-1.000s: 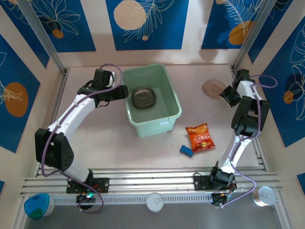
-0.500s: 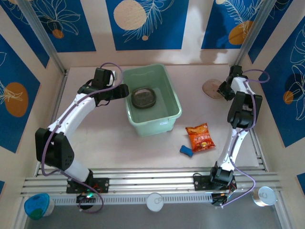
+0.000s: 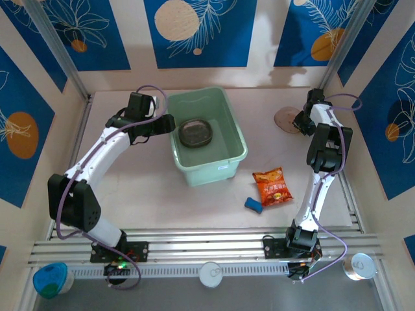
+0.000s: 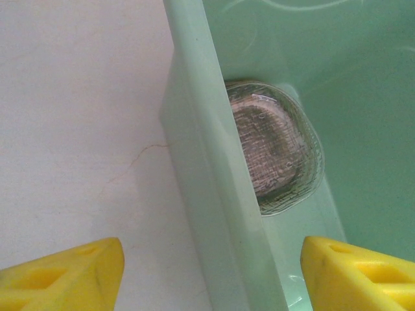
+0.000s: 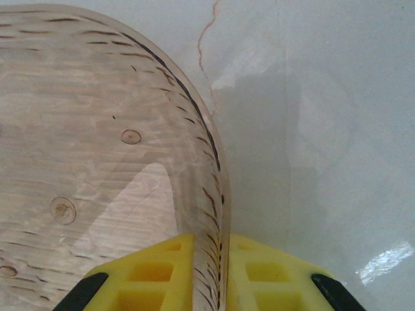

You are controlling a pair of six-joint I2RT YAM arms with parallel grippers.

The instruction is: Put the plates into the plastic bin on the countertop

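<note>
Left pincer [image 3: 166, 123]: jaws wide, holding nothing, hanging astride the left wall of the bin [image 3: 211, 170]. One finger is outside over the countertop [image 3: 142, 194], the other over the inside. The plates [image 3: 196, 131] lie flat on the bin floor, just ahead of the inner finger. Judged: parked at the wall so the bin mouth is free for the next delivery.

Right pincer [image 5: 224, 272]: jaws narrow, pinched on the rim of the lone plate [image 5: 97, 162], one finger each side of the edge. The plate spreads left of the fingers, low at the countertop and well apart from the bin; lift-off cannot be told. Judged: edge grip chosen because the plate is too shallow to take otherwise.
</note>
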